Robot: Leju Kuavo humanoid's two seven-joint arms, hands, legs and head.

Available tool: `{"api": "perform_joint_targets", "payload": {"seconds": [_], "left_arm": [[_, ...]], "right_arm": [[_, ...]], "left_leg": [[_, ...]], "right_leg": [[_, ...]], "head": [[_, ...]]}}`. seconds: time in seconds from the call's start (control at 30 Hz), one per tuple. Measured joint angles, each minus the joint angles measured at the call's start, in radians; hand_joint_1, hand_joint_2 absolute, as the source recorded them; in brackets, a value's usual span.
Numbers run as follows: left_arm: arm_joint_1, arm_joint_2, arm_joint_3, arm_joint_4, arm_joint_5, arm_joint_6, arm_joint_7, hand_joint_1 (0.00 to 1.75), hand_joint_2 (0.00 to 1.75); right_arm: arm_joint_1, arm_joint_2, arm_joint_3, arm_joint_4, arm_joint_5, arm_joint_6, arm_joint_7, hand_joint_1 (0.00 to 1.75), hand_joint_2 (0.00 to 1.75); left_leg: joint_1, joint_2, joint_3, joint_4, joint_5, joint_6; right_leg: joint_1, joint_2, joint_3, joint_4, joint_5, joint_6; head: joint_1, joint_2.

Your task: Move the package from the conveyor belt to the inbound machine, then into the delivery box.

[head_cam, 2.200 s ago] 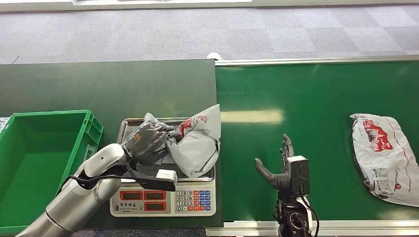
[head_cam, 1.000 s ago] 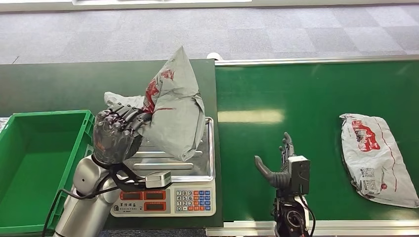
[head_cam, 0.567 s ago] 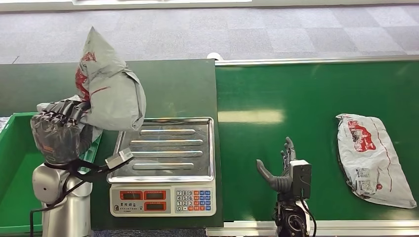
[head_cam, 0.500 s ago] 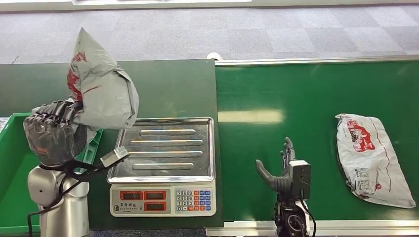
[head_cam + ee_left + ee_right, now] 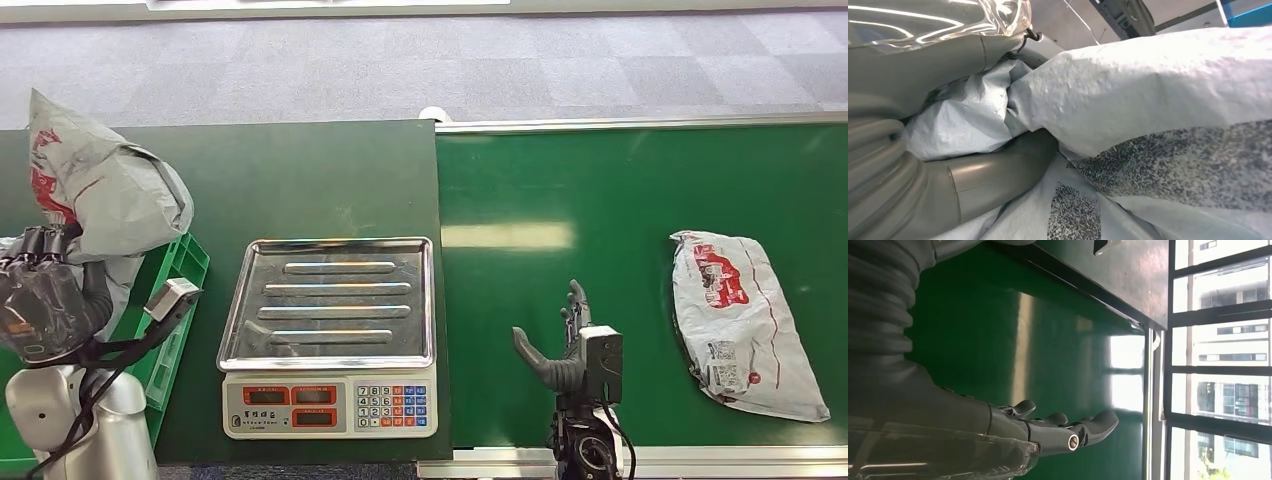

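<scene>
1. The scale stands bare — weighing looks done.
2. The left hand grips the package above the green box, left of the scale — release remains.
3. The right hand idles with fingers spread, right of the scale.

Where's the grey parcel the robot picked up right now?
In the head view, the grey package is at the far left, gripped by the left hand and held up above the green delivery box, left of the scale.

Silver arms, dark grey left hand, right hand, black cables
</scene>
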Motion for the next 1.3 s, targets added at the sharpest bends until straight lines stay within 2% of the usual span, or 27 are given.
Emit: {"api": "perform_joint_targets", "payload": {"seconds": [0.1,0.2,0.33,0.53,0.73,0.87,1.07,1.23,1.3], "left_arm": [[0.007,0.01,0.004,0.0,-0.028,0.0,0.046,1.75,1.75],[0.018,0.029,-0.004,0.0,-0.066,0.0,0.128,1.75,1.75],[0.029,0.056,-0.022,0.002,-0.086,0.0,0.19,1.75,0.0],[0.069,0.146,-0.116,0.07,-0.14,-0.002,0.43,1.75,0.0],[0.079,0.249,-0.234,0.195,-0.142,0.0,0.596,1.75,0.0],[0.066,0.29,-0.283,0.287,-0.142,-0.002,0.637,1.75,0.0],[0.032,0.331,-0.295,0.407,-0.134,0.0,0.66,1.75,0.0],[0.029,0.345,-0.284,0.418,-0.102,0.0,0.636,1.75,0.0],[0.03,0.343,-0.268,0.403,-0.076,0.0,0.596,1.75,0.0]], "right_arm": [[0.0,-0.003,0.004,0.001,-0.002,-0.004,0.001,0.0,1.75],[0.002,-0.004,0.005,0.001,-0.003,-0.004,0.002,0.0,1.75],[0.004,-0.006,0.006,0.001,-0.003,-0.006,0.006,0.0,1.75],[0.004,-0.015,0.012,0.001,-0.003,-0.016,0.009,0.0,1.75],[0.01,-0.026,0.012,0.001,-0.003,-0.026,0.008,0.0,1.75],[0.015,-0.029,0.012,0.0,-0.003,-0.025,0.009,0.0,1.75],[0.019,-0.029,0.012,-0.002,0.005,-0.025,0.023,0.0,1.75],[0.024,-0.029,0.012,-0.005,0.011,-0.025,0.029,0.0,1.75],[0.026,-0.029,0.012,-0.005,0.012,-0.025,0.029,0.0,1.75]], "left_leg": [[0.0,0.0,0.0,0.0,0.0,0.0],[0.0,0.0,0.0,0.0,0.0,0.0],[0.0,0.0,0.0,0.0,0.0,0.0],[0.0,0.0,0.0,0.0,0.0,0.0],[0.0,0.0,0.0,0.0,0.0,0.0],[0.0,0.0,0.0,0.0,0.0,0.0],[0.0,0.0,0.001,0.0,0.0,0.0],[0.0,0.001,0.0,0.0,0.0,0.0],[0.0,0.0,0.0,0.0,0.0,0.0]], "right_leg": [[0.0,0.0,0.0,0.0,0.0,0.0],[0.0,0.0,0.0,0.0,0.0,0.0],[0.0,0.0,0.0,0.0,0.0,0.0],[0.0,0.0,-0.001,0.0,0.0,0.0],[0.0,0.0,-0.001,0.0,0.0,0.0],[0.0,0.0,-0.001,0.0,0.0,0.0],[0.0,0.0,0.0,0.0,0.0,0.0],[0.0,0.0,0.0,0.0,0.0,0.0],[0.0,0.0,0.0,0.0,0.0,0.0]], "head": [[0.0,0.0],[0.0,0.0],[0.0,0.0],[0.0,0.0],[0.0,0.0],[0.0,0.0],[0.0,0.0],[0.0,0.0],[0.0,0.0]]}}
